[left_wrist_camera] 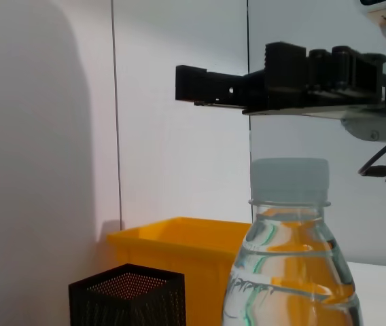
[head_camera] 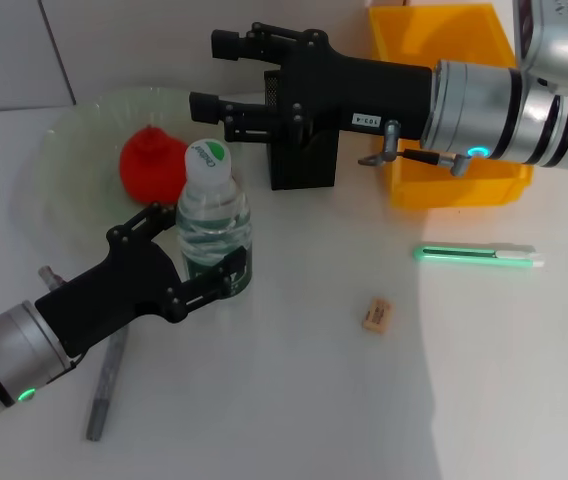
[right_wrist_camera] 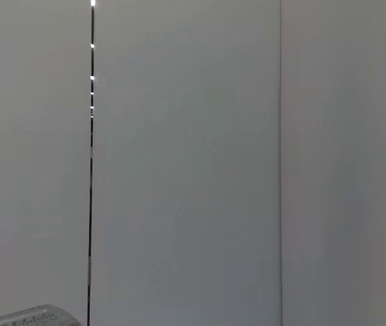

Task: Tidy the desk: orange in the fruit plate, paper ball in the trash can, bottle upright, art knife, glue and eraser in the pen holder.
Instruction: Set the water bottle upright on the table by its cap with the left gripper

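Bottle (head_camera: 214, 225): upright on the desk (head_camera: 294, 400), left of centre, white cap on top, just beside the near rim of the fruit plate (head_camera: 74, 130). Gripped low on its body by the left pincer (head_camera: 204, 240), one black finger (head_camera: 149, 228) on the plate side and the other on the near side, both pressed to the label. Orange (head_camera: 149, 165): inside the fruit plate, toward the far-left corner of the desk. Right pincer (head_camera: 209, 72): released and holding nothing, fingers spread, hanging above the far edge of the desk over the pen holder (head_camera: 304, 165) and hiding most of it. Trash can (head_camera: 444, 40): far-right corner, behind that arm. Art knife (head_camera: 479, 255), green and white: flat near the right edge. Eraser (head_camera: 376, 314): flat near the centre, well apart from the knife. Grey stick (head_camera: 104, 385): near-left, beside the left arm. From the left wrist view only: bottle (left_wrist_camera: 291, 258) seen close and side-on, with clear water inside, pen holder (left_wrist_camera: 128, 299) unobstructed with trash can (left_wrist_camera: 179, 244) behind it, right pincer (left_wrist_camera: 193, 85) well above both. From the right wrist view: bare wall, none of the desk.
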`<state>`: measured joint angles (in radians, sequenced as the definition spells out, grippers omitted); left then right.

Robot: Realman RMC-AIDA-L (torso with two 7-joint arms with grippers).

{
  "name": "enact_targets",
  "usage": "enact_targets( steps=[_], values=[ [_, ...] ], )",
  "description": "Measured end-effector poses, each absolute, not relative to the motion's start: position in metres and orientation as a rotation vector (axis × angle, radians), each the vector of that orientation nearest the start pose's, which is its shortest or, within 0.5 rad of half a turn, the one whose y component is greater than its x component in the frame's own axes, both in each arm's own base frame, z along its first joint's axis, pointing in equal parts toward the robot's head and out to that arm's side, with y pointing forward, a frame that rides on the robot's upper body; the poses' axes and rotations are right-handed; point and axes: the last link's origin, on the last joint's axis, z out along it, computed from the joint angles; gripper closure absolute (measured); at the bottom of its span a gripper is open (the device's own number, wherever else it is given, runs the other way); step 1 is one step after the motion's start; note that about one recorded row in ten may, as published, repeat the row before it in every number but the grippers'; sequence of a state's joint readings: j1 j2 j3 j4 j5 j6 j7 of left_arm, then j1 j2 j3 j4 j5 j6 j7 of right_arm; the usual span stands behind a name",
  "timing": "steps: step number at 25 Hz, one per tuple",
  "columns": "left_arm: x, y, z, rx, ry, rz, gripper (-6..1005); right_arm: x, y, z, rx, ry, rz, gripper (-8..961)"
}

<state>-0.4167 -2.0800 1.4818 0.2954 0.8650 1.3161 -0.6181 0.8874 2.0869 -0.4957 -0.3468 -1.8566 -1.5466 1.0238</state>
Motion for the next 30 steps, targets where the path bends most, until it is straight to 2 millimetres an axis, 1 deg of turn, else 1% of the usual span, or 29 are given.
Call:
enact_targets(
  steps=[16, 23, 30],
  values=[
    [-0.262, 0.3, -0.066, -2.401, -0.271, -0.916, 180, 0.145, 0.393, -0.031, -2.654, 0.118, 1.061, 204],
    [-0.264, 0.299, -0.067, -2.402, -0.27, -0.904, 180, 0.149, 0.391, -0.038, -2.691, 0.125, 0.999, 204],
    [-0.265, 0.298, -0.067, -2.4, -0.274, -0.902, 181, 0.152, 0.39, -0.039, -2.69, 0.137, 0.991, 204]
  ],
)
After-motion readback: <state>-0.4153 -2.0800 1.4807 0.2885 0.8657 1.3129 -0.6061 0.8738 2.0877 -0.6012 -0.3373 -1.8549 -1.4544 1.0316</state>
